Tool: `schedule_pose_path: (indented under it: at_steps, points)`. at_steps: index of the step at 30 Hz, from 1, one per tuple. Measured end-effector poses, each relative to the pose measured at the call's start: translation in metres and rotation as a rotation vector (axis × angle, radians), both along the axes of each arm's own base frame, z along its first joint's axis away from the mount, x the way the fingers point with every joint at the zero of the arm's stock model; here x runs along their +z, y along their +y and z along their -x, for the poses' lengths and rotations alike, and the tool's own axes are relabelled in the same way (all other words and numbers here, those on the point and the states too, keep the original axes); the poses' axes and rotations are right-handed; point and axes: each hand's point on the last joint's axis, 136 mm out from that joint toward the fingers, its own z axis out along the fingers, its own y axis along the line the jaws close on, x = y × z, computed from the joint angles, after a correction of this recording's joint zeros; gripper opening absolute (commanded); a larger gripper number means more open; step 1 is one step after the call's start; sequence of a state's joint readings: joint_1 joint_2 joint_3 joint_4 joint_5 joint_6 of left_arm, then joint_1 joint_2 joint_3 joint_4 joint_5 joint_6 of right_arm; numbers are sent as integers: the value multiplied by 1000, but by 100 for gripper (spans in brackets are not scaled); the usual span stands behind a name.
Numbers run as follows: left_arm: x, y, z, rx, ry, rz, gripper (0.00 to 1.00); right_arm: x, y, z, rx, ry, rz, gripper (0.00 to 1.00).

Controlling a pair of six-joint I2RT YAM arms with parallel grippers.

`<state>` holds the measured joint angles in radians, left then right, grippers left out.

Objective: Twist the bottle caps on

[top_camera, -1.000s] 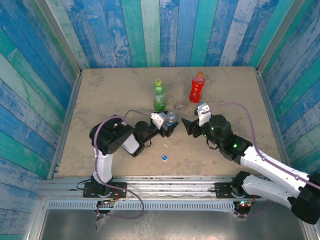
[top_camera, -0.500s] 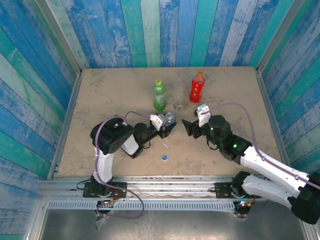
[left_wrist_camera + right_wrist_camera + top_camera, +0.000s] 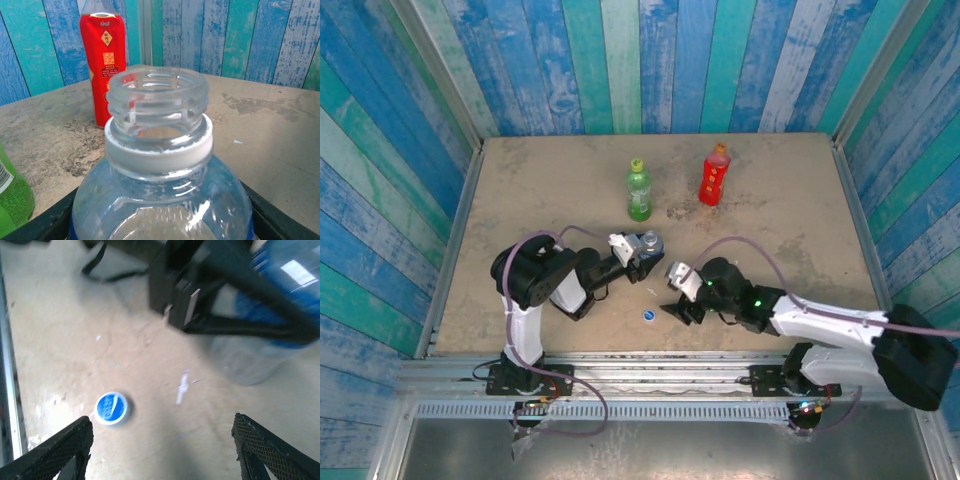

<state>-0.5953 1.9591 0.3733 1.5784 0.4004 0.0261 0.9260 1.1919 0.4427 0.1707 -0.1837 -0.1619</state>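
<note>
Clamping the short clear uncapped plastic bottle (image 3: 157,150) is the left gripper (image 3: 642,252); right gripper (image 3: 162,422) gapes wide right of the round blue cap (image 3: 112,408)

Sandy, scuffed worktop (image 3: 540,190), darker stains (image 3: 682,211) across its far half. Blue, teal and white plank walls (image 3: 670,60) boxing the worktop on far, left and right sides. Metal rail (image 3: 650,372) along the worktop's near edge. Tiny white fleck (image 3: 182,385) lying on the worktop.

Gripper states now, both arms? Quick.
Left gripper: shut on the clear bottle.
Right gripper: open, empty, near the blue cap.
</note>
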Motion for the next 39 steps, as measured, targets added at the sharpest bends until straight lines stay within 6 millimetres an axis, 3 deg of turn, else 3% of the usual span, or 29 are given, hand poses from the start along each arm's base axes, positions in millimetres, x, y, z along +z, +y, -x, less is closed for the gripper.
schedule_pose_path:
  at_steps: [4,10,21,29,31,39]
  points:
    - [0,0,1,-8,0,-1,62,-29,13,16,113,13,63,70]
    - [0,0,1,-9,-1,-1,62,-53,27,25,202,19,114,58]
    - [0,0,2,-17,-2,-3,60,-62,46,18,227,10,120,46]
    - [0,-1,2,-23,-1,-3,60,-64,48,18,221,25,120,36]
    - [0,-1,2,-22,-1,-3,60,-64,48,17,219,28,121,29]
    - [0,-1,2,-23,-2,-4,60,-54,46,16,204,23,115,30]
